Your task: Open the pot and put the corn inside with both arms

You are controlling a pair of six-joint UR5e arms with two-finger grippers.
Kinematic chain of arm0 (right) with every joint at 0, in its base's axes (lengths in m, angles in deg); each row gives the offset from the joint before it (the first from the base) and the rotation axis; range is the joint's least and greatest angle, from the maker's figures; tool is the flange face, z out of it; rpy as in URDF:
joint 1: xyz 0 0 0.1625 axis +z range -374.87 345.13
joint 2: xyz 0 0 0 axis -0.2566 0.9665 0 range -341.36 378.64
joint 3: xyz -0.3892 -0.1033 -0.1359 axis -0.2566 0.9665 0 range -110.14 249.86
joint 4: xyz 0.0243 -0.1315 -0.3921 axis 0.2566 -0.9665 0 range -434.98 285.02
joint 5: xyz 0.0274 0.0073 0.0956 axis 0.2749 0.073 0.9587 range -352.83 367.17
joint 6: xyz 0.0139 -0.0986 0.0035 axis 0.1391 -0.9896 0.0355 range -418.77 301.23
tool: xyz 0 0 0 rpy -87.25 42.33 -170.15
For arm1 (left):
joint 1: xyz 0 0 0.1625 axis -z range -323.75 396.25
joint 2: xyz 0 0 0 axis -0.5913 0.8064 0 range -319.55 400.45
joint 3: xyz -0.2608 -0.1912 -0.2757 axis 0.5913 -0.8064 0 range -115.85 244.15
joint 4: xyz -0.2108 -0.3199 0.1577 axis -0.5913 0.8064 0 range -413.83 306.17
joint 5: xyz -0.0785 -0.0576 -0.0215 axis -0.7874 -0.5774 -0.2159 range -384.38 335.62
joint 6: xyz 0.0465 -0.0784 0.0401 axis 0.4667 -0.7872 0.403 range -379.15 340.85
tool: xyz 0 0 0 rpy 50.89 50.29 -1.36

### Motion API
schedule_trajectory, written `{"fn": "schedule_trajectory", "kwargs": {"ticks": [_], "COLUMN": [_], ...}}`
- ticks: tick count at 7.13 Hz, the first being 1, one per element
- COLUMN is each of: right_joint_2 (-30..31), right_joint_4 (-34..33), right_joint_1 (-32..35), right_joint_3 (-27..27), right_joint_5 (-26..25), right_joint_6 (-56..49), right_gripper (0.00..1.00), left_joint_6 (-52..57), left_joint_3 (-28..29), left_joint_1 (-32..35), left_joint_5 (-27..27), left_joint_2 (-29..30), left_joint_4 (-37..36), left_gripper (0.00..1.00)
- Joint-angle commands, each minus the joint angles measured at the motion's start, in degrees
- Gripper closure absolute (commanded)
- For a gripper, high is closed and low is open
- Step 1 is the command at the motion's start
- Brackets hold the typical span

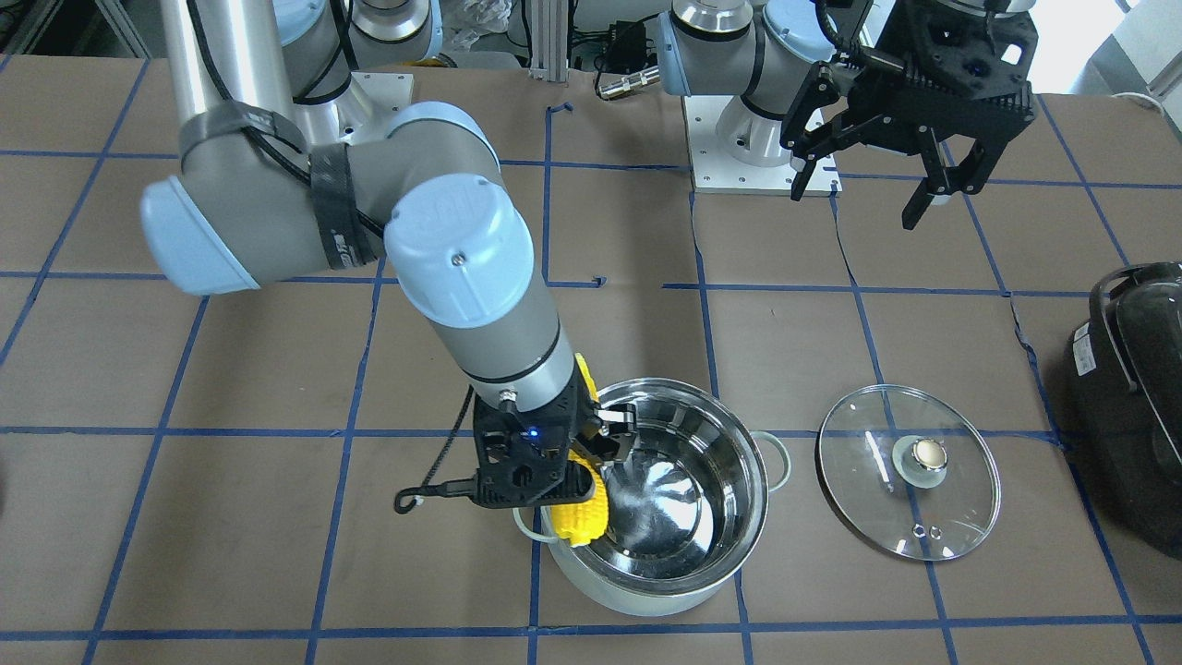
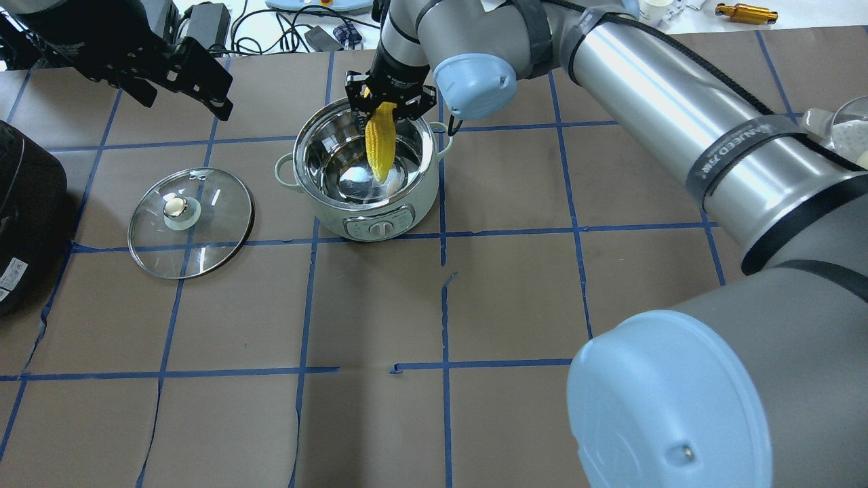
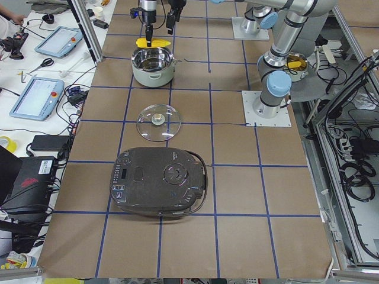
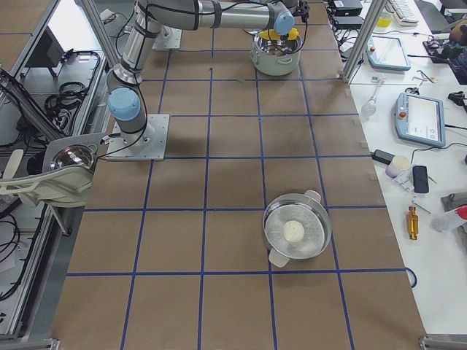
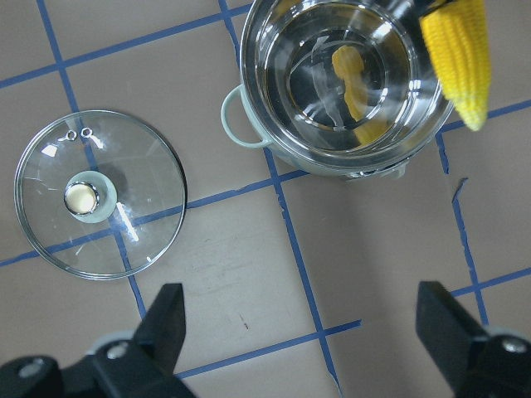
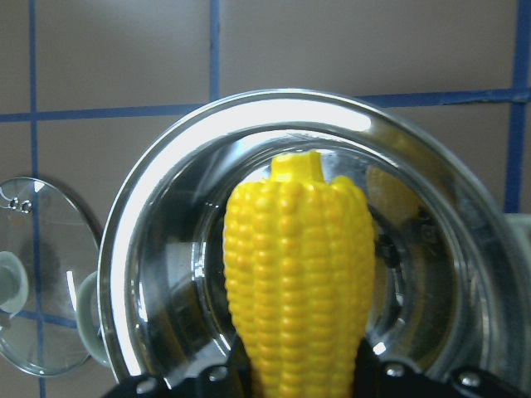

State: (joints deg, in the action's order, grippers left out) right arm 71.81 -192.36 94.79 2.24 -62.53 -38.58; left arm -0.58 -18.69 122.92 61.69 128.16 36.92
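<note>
right arm looms closest, right gripper clamped on the corn, dangling it just over the open pot. lid lies beside the pot, left gripper spread wide, holding nothing.

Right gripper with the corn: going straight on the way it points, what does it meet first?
Probably the steel floor of the round mint-green pot; the right gripper points down into it, its yellow corn cob leading.

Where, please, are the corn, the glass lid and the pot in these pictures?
corn (image 2: 380, 146): overhead exterior view, on the middle of the yellow cob.
glass lid (image 1: 928, 454): exterior front-facing view, on the knob at its centre.
pot (image 2: 325, 213): overhead exterior view, on the pale green outer wall beside the control panel.
</note>
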Motion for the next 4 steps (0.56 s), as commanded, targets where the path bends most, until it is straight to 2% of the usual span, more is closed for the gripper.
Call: {"fn": "schedule_trajectory", "kwargs": {"ticks": [1,4], "right_joint_2": [-2.62,-5.08], "right_joint_4": [-3.37,-4.51], "right_joint_1": [0.64,0.81], "right_joint_3": [-0.14,-0.23], "right_joint_5": [2.98,2.99], "right_joint_6": [-0.06,0.11], "right_gripper": [0.98,0.97], "left_joint_6": [0.06,0.06], "left_joint_3": [-0.21,-0.48], "left_joint_1": [-0.44,-0.45], "left_joint_5": [-0.03,-0.73], "left_joint_2": [-0.17,-0.08], "left_joint_4": [0.30,0.21], "left_gripper": [0.00,0.00]}}
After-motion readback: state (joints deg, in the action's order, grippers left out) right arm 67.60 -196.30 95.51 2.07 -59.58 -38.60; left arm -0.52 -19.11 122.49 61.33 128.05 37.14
